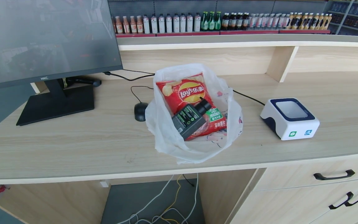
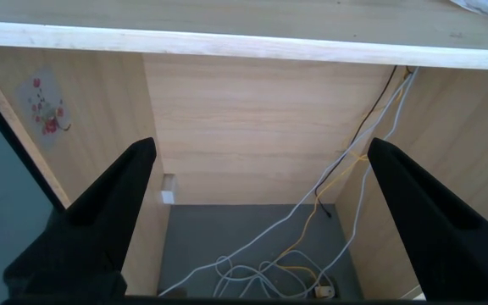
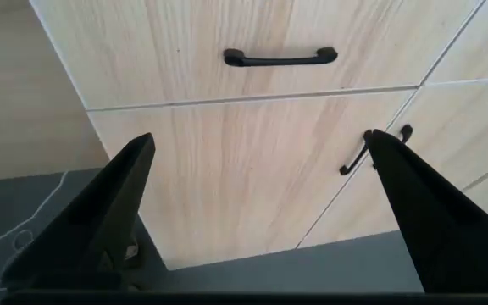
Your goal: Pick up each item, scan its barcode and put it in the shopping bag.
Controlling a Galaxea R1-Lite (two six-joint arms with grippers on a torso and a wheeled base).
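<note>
On the surface [image 1: 73, 143], about midway along, the bag [image 1: 166, 137] stands open. The chips [image 1: 185, 90] lean inside it, and the bottle [image 1: 190, 119] lies across them with its cap toward the far right. The scanner [image 1: 289, 119] sits to the right, apart from the bag.

The bag looks like thin film: soft, floppy, likely to sag or slide if nudged, so its rim is the place to pinch. I'd judge the chips light and puffed, slick-skinned and easy to crush, best taken by the top seam. The bottle seems stiff and the heavier of the two. A grip across its flat sides should hold, though the smooth label may slip.

Both sets of jaws are held just above the surface's height, short of its near edge. The left jaws gape wide with nothing between them, facing the recess where cables [image 2: 261, 271] trail. The right jaws, equally wide and holding nothing, face the drawer [image 3: 252, 93] fronts. The bag sits farther forward, apart from both.
</note>
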